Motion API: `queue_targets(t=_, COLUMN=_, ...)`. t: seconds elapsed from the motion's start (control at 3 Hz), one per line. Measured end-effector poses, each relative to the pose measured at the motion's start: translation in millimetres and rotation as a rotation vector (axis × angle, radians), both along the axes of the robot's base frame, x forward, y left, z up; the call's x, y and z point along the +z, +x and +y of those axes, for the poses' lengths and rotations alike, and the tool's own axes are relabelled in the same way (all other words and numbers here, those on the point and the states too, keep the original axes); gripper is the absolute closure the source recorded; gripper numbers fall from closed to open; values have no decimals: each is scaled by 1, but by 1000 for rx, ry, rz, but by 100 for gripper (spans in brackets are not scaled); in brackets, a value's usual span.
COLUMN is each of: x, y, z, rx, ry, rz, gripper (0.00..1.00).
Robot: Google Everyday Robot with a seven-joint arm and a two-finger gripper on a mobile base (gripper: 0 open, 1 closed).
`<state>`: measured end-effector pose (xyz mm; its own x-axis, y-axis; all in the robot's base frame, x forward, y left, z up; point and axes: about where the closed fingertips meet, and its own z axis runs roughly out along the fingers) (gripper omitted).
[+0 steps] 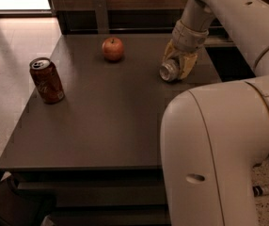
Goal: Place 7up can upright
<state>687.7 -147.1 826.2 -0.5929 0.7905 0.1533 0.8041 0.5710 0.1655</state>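
Note:
The 7up can lies on its side near the right edge of the dark table, its silver end facing the camera. My gripper reaches down from the upper right, and its tan fingers sit on either side of the can, around it. Most of the can's body is hidden behind the fingers.
A red cola can stands upright near the table's left edge. A red apple sits at the back middle. My white arm fills the right foreground. A dark wooden wall runs behind the table.

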Motion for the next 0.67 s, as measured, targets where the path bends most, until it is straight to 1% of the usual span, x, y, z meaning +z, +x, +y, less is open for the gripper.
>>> queue_targets(t=0.33, x=1, y=0, z=0, rx=0, ry=0, rz=0, gripper=100)
queue_targets(t=0.67, x=18, y=10, z=-8, rx=18, ry=-40, rz=-52, gripper=100)
